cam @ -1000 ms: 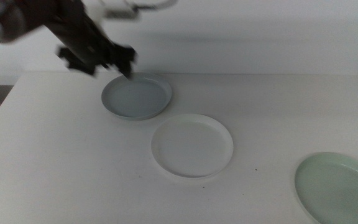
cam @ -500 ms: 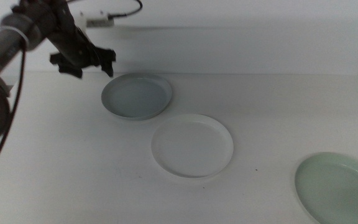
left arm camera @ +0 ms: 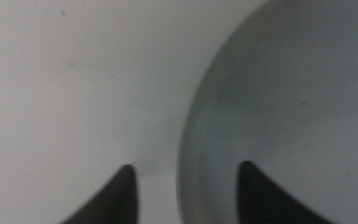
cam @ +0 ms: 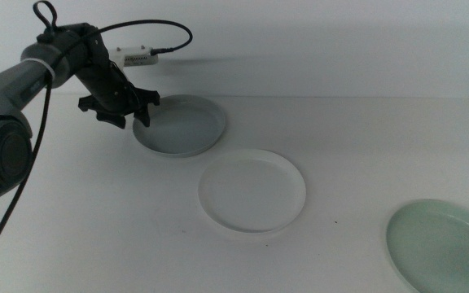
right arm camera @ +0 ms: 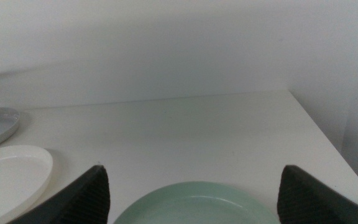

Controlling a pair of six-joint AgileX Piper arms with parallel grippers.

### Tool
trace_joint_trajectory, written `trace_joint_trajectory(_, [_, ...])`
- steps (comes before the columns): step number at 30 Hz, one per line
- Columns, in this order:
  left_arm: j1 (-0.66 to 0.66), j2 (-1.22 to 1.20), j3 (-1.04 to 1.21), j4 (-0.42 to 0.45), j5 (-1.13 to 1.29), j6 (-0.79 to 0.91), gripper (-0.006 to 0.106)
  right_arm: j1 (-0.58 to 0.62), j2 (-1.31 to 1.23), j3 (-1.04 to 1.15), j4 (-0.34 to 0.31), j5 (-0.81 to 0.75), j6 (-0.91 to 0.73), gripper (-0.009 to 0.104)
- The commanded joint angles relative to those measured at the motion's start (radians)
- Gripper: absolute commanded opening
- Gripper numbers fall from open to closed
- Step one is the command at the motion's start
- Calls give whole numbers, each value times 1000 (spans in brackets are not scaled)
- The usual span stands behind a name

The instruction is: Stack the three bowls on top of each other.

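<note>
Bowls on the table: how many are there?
3: grey-blue bowl at the back, its rim between the open left claw; white bowl in the middle; mint bowl front right.

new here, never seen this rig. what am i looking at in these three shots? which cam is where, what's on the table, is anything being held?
Two robot arms work at a white table, each ending in a gripper with two dark jaws.

The middle view looks down over the table from the front. The other two views come from cameras on each arm's wrist, so that arm's own jaws rise from the bottom edge.

Three shallow bowls lie apart, none stacked: a grey-blue bowl at the back, a white bowl in the middle and a green bowl at the front right.

The left gripper is at the grey-blue bowl's left rim. Its wrist view shows open jaws straddling that rim, one inside the bowl and one outside. The right gripper waits, open, above the green bowl. Nothing is held.
</note>
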Motion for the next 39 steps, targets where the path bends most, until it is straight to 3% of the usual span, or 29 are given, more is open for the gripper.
trace_joint_trajectory(1, [-2, 13, -4, -21, 10, 5, 44, -9, -4, 4, -6, -13, -6, 93])
trace_joint_trajectory(5, [-2, 31, -4, -56, 26, 5, 9, -9, -4, 4, -6, -13, -6, 93])
trace_joint_trajectory(7, [-2, 31, -4, -57, 38, 5, -2, -9, -4, 4, -6, -13, -6, 93])
trace_joint_trajectory(16, [-30, -276, 103, 16, 50, 27, -2, -9, -4, 4, -6, -13, -6, 93])
trace_joint_trajectory(24, [-174, -618, 597, -4, -236, -67, -2, -9, -4, 4, -6, -13, -6, 93])
trace_joint_trajectory(31, [-306, -619, 829, -93, -415, -86, -2, -9, -4, 4, -6, -13, -6, 93])
trace_joint_trajectory(39, [-331, -523, 852, -177, -470, -76, -2, -9, -4, 4, -6, -13, -6, 93])
